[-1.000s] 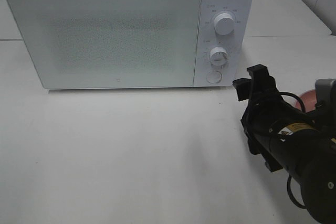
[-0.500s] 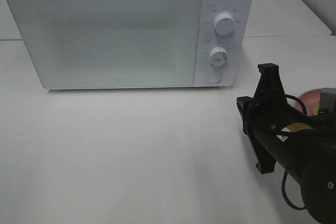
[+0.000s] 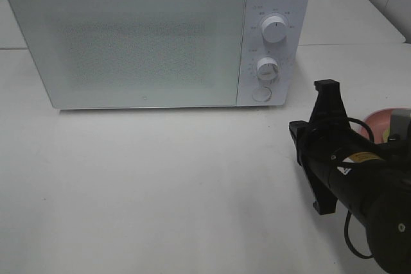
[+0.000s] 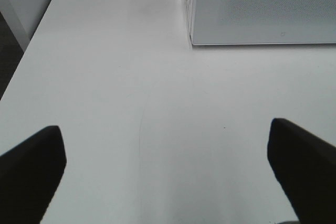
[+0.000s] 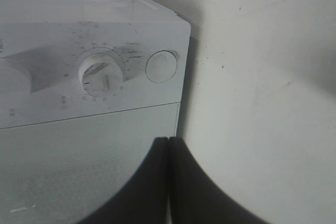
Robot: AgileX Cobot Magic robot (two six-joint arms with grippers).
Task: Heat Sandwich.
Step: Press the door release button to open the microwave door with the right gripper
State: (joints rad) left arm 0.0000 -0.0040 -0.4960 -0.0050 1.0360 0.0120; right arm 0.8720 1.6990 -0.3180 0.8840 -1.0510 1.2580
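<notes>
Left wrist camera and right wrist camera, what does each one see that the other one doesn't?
Only the left wrist view: the open left gripper, its black fingers far apart, and the table's side edge. Only the right wrist view: the round white dial, the round white button beside it, and the shut right gripper, holding nothing. Both: the boxy white microwave oven with its dotted door, standing on the white table.
</notes>
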